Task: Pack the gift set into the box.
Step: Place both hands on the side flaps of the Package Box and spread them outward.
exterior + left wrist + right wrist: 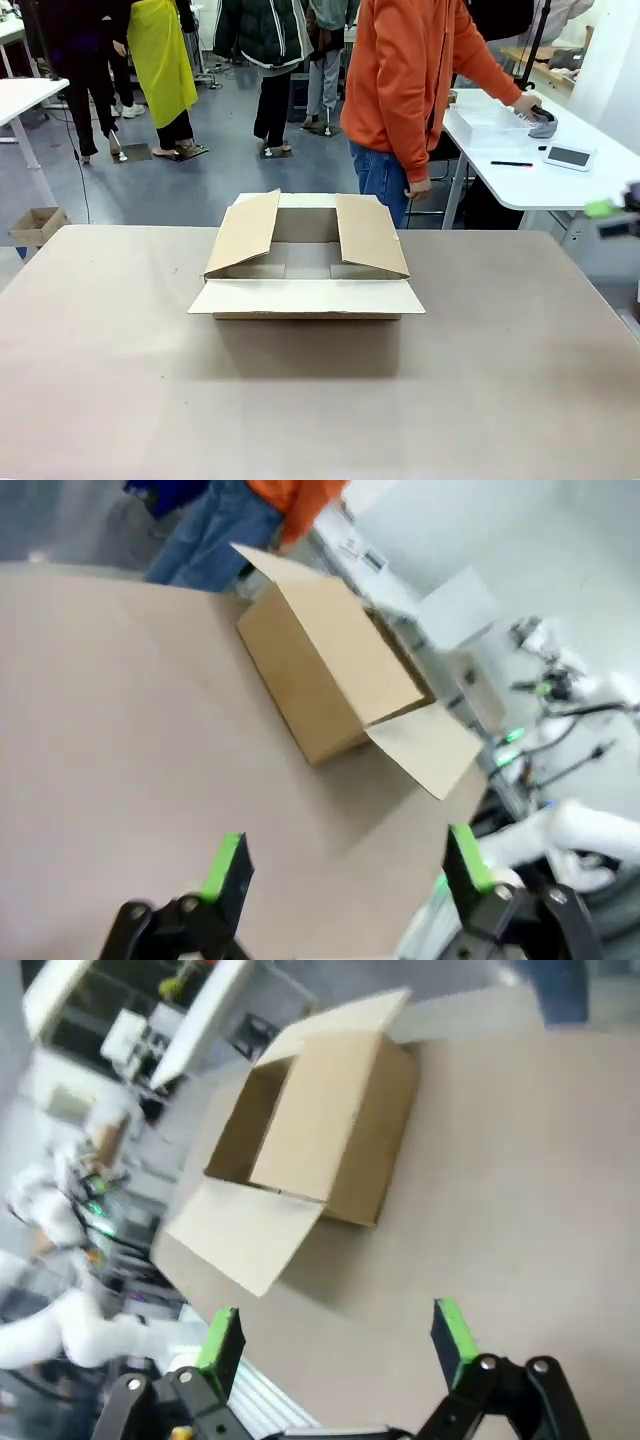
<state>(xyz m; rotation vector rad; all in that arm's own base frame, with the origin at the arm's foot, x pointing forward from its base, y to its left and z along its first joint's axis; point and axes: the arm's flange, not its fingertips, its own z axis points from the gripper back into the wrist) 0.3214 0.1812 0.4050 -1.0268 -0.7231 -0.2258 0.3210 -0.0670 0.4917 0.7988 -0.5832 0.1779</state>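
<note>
**Item 1: box**. Brown corrugated carton standing in the middle of the grey-brown tabletop, top open. The near flap is folded out flat toward the robot's side. The left flap and right flap stand slanted up over the opening, and the far flap is turned outward. In both wrist views the carton sits ahead of the fingers, apart from them.

**Item 2: gift set.** Not on the main tabletop; it lies on a white side tabletop at far right, well apart from the box.
- Tray: pale, near the far edge of that surface.
- Pouch: grey, at the tray's right end. Whether it is inside the tray or against it cannot be told.
- White block: lies flat, just right of the black stick.
- Black stick: thin, lies flat, nearer the front edge than the tray.

**Item 3: person.** Orange top, blue jeans, standing at the far side of the main tabletop, turned toward the side tabletop. One hand rests on the pouch.

**Item 4: left end effector**. Fingers spread wide apart, green pads facing each other, nothing between them, hanging above bare tabletop.

**Item 5: right end effector**. Fingers likewise wide apart and holding nothing, above bare tabletop near its edge.

**Item 6: small carton**. Brown, open, on the floor at left, beyond the tabletop.
</note>
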